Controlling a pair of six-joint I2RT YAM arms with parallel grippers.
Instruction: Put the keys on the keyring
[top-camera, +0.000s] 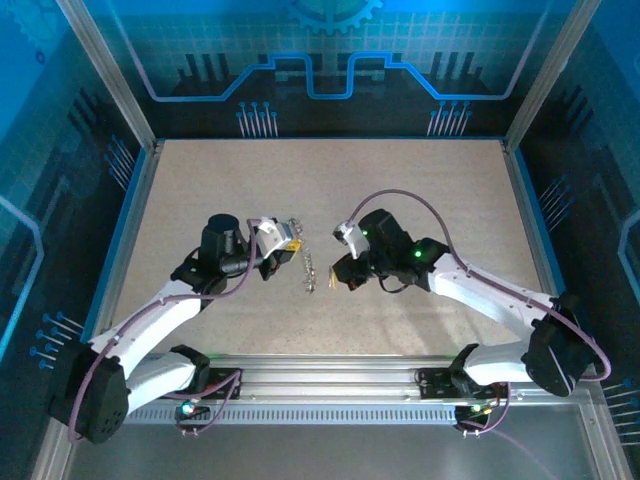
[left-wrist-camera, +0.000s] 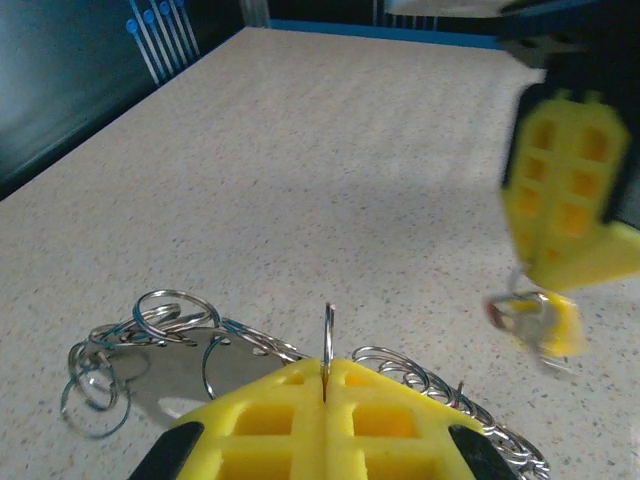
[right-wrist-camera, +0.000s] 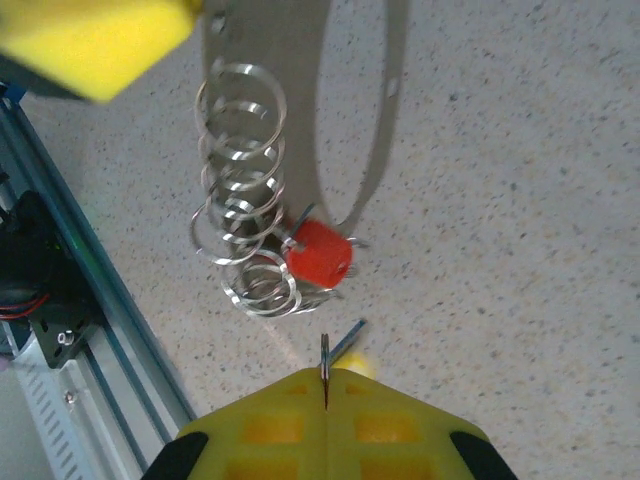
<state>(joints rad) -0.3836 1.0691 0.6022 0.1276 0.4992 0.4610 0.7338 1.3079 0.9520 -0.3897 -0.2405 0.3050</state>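
Observation:
My left gripper (left-wrist-camera: 325, 368) (top-camera: 288, 238) is shut on a thin silver ring of the keyring (left-wrist-camera: 327, 335), held upright and edge-on between its yellow pads. The rest of the keyring, a chain of silver rings (left-wrist-camera: 165, 312) (right-wrist-camera: 238, 190) (top-camera: 312, 272), hangs in the air between the arms. A red-headed key (right-wrist-camera: 320, 252) hangs at the chain's near end. My right gripper (right-wrist-camera: 324, 378) (top-camera: 337, 270) is shut on a thin metal sliver, with the yellow-headed key (right-wrist-camera: 358, 364) peeking out just under its pads. In the left wrist view that gripper's pads (left-wrist-camera: 565, 200) hover at the right with blurred keys (left-wrist-camera: 540, 322) hanging below.
A grey loop-shaped shadow falls on the speckled tabletop (top-camera: 420, 190) beside the chain. The metal rail of the arm bases (right-wrist-camera: 95, 330) (top-camera: 330, 385) runs along the table's front edge. Blue walls enclose the table.

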